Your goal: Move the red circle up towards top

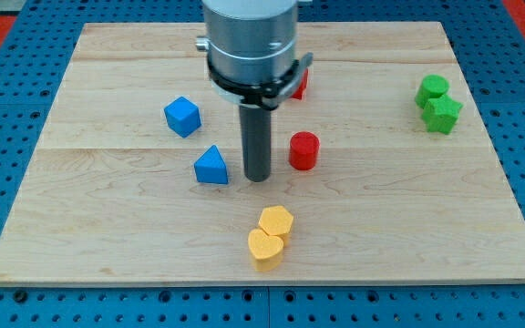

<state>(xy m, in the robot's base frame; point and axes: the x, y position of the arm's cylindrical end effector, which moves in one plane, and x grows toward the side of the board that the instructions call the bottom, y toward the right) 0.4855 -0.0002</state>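
The red circle is a short red cylinder standing near the middle of the wooden board. My tip rests on the board just to the circle's left and a little lower, a small gap apart from it. A blue triangle lies close on the tip's left. A second red block sits above the circle, mostly hidden behind the arm's grey body.
A blue cube lies at upper left. Two green blocks, a cylinder and a star-like one, touch at the right. A yellow hexagon and a yellow heart touch near the bottom.
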